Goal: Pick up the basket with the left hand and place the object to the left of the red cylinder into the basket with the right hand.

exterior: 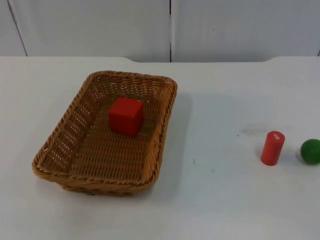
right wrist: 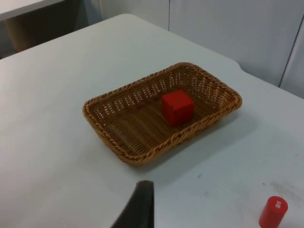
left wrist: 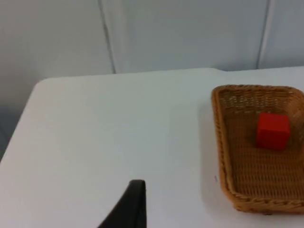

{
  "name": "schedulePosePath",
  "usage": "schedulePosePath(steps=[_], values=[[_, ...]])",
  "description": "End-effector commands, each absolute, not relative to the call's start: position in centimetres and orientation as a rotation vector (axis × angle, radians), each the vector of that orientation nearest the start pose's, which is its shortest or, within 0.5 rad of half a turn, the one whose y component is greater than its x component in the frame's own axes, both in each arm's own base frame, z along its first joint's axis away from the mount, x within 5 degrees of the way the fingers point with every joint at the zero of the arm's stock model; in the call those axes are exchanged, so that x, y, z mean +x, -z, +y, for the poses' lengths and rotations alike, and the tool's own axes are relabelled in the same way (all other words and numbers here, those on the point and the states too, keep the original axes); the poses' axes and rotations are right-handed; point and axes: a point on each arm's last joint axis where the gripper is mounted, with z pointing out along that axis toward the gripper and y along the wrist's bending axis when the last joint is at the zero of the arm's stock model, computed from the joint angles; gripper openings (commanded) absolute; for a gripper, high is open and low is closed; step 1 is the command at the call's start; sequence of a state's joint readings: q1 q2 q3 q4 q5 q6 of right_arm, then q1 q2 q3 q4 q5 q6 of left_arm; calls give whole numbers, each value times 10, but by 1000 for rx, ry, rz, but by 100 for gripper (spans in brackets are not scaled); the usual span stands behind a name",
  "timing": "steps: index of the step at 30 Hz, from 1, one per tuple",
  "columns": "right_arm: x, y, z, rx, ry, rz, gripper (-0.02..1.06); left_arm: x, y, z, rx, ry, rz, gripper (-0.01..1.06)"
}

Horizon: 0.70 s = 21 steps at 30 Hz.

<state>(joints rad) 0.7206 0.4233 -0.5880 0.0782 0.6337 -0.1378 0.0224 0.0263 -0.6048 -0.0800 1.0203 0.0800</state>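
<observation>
place: lab test bench | bare white table top (exterior: pixel 225 200); grey partition wall (exterior: pixel 225 30) behind

basket (exterior: pixel 65 170): brown wicker, rectangular, resting flat on the table, ahead of both fingertips
red cube (exterior: pixel 126 116): inside the basket, toward its far end
red cylinder (exterior: pixel 272 148): upright, well apart from the basket
</observation>
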Motion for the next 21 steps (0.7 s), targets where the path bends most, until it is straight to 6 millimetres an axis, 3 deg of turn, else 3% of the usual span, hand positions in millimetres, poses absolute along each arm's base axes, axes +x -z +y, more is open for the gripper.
schedulePosePath(steps=[1,7,21], values=[[54,-323,53,-796,-472,1812,87,-15,-304,-5,35,19,1941,105],[45,-323,45,-785,-478,1809,87,-5,-274,-4,29,16,2065,105],[20,-317,24,-802,-464,1820,87,-5,-275,-4,30,15,2063,105]])
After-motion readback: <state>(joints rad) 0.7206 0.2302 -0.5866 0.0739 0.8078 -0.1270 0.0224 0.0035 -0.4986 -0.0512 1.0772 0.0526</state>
